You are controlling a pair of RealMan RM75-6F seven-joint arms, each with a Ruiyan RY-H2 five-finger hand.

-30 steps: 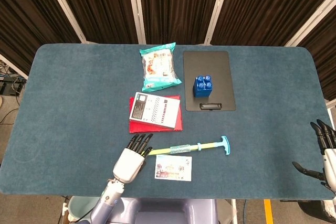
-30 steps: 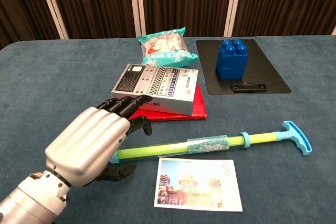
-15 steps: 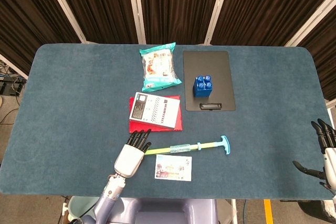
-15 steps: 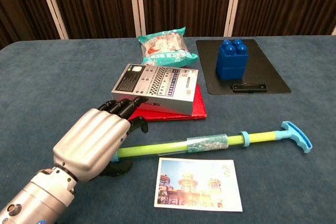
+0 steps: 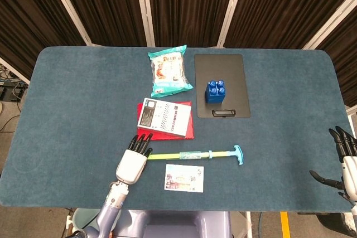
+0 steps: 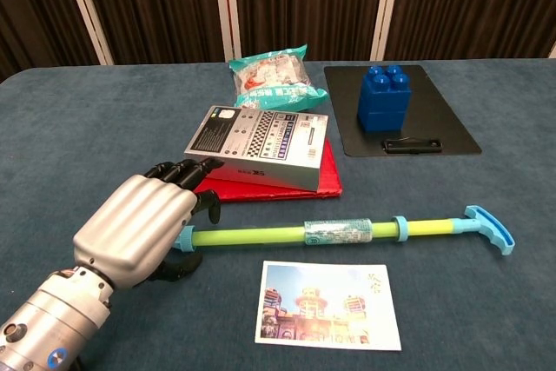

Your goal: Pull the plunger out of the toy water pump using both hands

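Note:
The toy water pump [image 5: 192, 155] [image 6: 339, 232] lies on the blue table: a yellow-green tube with a clear sleeve and a blue T-handle [image 5: 240, 154] [image 6: 488, 229] at its right end. My left hand [image 5: 133, 163] [image 6: 139, 228] covers the pump's left end, fingers over the tube and thumb under it, not yet gripping it. My right hand [image 5: 345, 163] hangs at the table's right edge, far from the pump, fingers spread and empty; the chest view does not show it.
A postcard [image 5: 184, 178] [image 6: 330, 304] lies just in front of the pump. Behind it a white box [image 5: 164, 116] rests on a red book [image 5: 167, 134]. Further back are a snack bag [image 5: 169, 71] and a black clipboard [image 5: 222, 68] bearing a blue block [image 5: 216, 91].
My left hand has moved left and slightly back, taking the pump's left end with it; the pump has slid left and now lies more level. The right hand has barely moved.

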